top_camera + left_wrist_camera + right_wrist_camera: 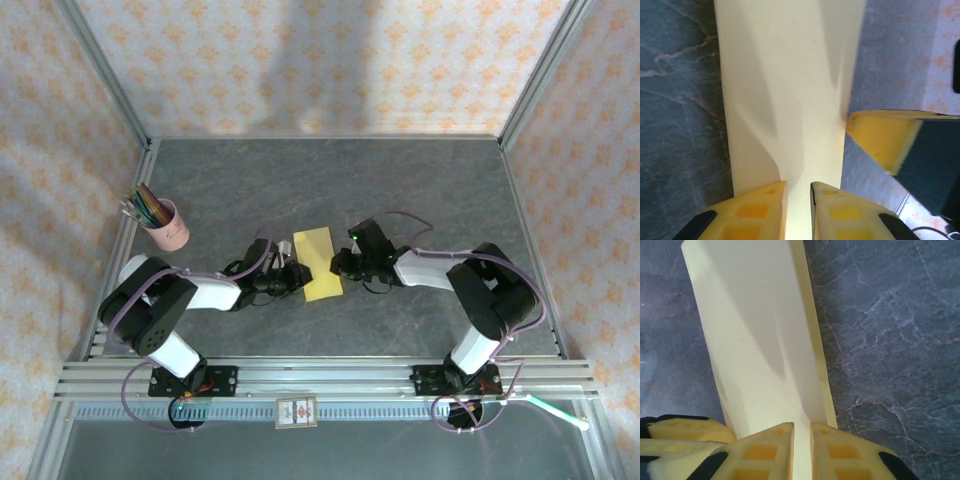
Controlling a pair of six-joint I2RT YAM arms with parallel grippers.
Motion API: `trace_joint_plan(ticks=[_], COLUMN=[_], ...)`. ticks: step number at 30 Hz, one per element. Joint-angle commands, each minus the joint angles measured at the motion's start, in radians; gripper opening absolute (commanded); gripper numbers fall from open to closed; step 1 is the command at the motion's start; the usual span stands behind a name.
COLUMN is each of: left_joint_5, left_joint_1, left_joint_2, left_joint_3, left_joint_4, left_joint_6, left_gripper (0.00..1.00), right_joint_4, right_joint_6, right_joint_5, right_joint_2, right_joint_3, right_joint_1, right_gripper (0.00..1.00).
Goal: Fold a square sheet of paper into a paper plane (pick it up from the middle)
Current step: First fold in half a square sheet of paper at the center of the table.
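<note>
Veined grey table (400, 180): left fingers (755, 210) and right fingers (850, 455) are slightly open over smooth folded yellow paper (318, 262).

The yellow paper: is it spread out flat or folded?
Folded. The yellow paper is a narrow rectangle, and the right wrist view shows a second layer's edge.

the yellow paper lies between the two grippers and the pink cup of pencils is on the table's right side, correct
Wrong side: the top external view shows the pink cup on the left side of the table. The yellow paper does lie between the left gripper and the right gripper.
</note>
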Motion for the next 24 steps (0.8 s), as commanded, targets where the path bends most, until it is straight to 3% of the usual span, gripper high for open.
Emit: trace_joint_plan(ticks=[1,9,24], left_joint_5=[0.015,0.040,0.073], left_joint_1=[0.013,0.051,0.074], left_joint_2=[0.028,0.058,0.185], left_joint_3=[0.002,0.017,0.261], left_joint_4=[0.015,-0.029,-0.361], left_joint_6=[0.040,0.118,0.517], left_gripper=[0.20,0.20,0.21], right_joint_4=[-0.035,-0.028,-0.080], right_joint_6=[-0.050,-0.123,-0.128], right_joint_5=[0.035,-0.029,-0.021], right_joint_2=[-0.018,-0.011,-0.005], right_joint_3=[0.039,0.118,0.191], right_joint_1=[-0.004,-0.005,-0.060], right_gripper=[0.18,0.22,0.22])
